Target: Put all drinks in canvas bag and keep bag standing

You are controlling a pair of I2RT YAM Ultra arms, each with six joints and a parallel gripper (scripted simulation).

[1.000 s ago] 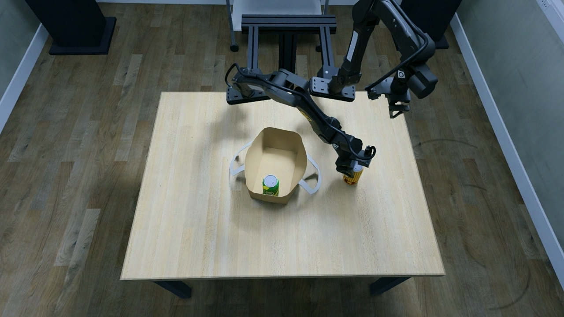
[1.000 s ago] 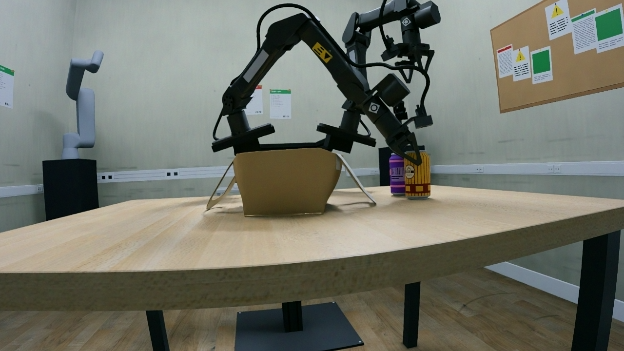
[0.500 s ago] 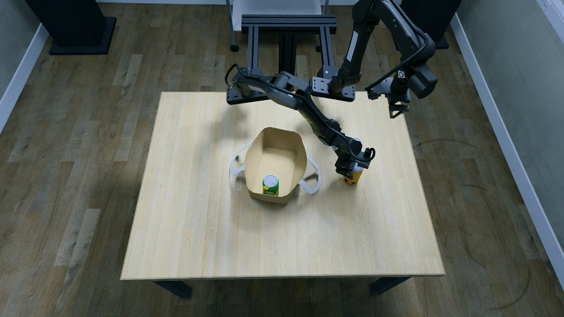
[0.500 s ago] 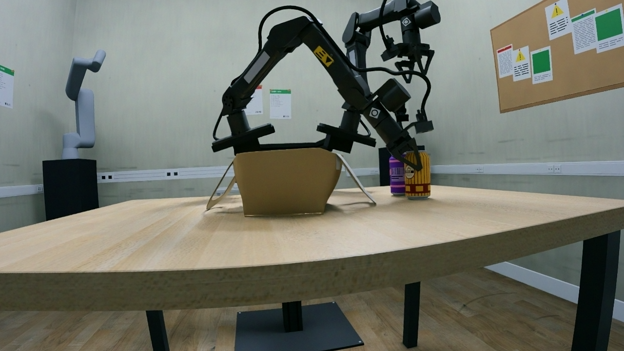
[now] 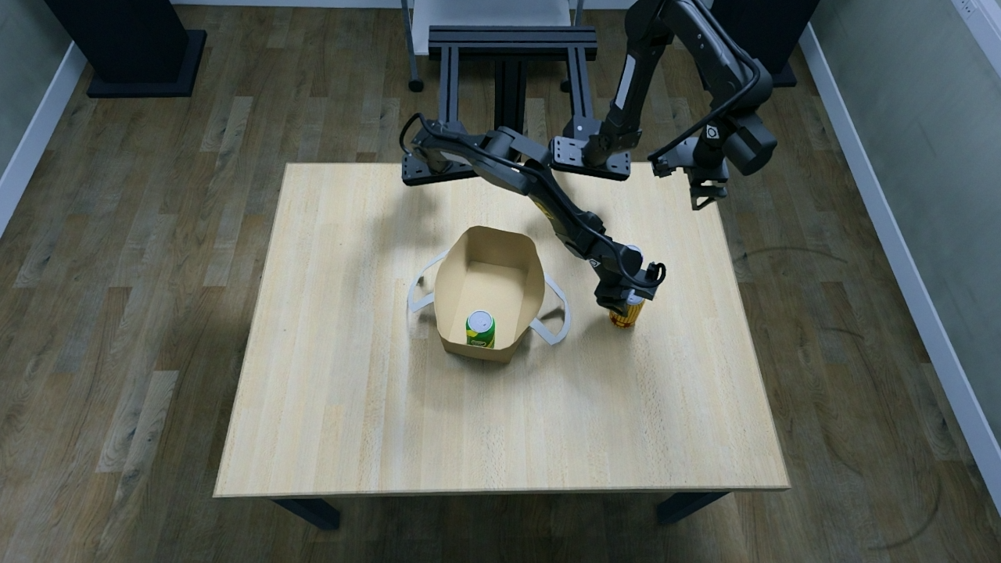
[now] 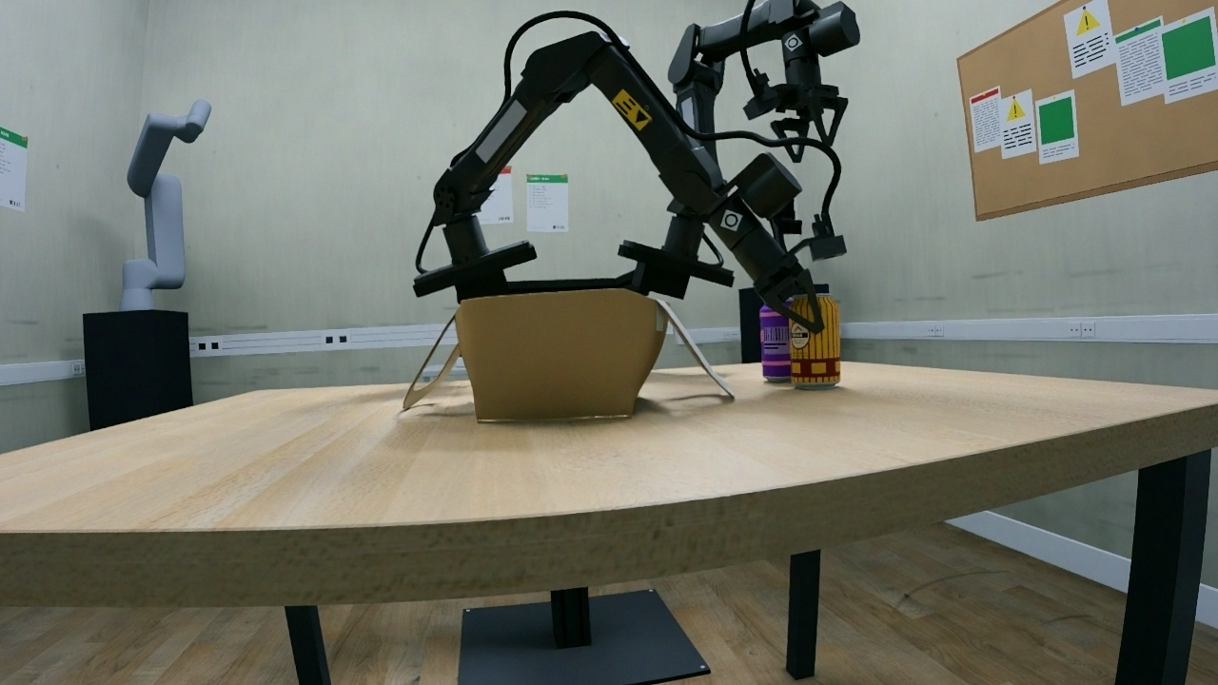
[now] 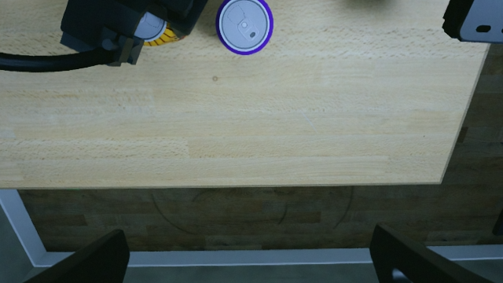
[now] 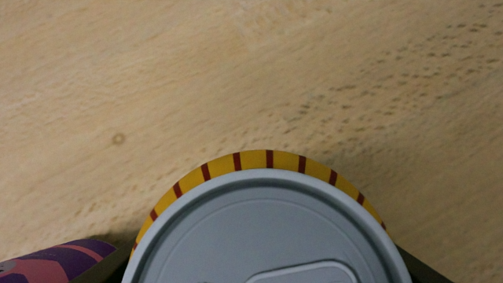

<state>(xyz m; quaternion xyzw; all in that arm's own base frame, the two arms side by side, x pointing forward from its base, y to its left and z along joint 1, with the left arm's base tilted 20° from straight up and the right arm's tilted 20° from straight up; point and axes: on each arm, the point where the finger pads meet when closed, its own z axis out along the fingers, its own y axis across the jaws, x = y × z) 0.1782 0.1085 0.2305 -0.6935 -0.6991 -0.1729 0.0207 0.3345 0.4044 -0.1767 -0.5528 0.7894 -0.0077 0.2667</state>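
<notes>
The right gripper [image 5: 626,302] [image 6: 815,319] [image 7: 155,20] [image 8: 258,237], the nearer, is straddling the upright yellow-striped can [image 5: 622,318] [image 6: 815,353] [image 7: 167,38] [image 8: 253,159] on the table, its part-open fingers flanking the vertical axis without yet gripping, while the purple can [image 6: 775,344] [image 7: 244,25] [image 8: 59,263] is standing just beside and the left gripper [image 5: 705,194] [image 6: 807,140] [image 7: 250,239] is hanging wide and empty.
</notes>
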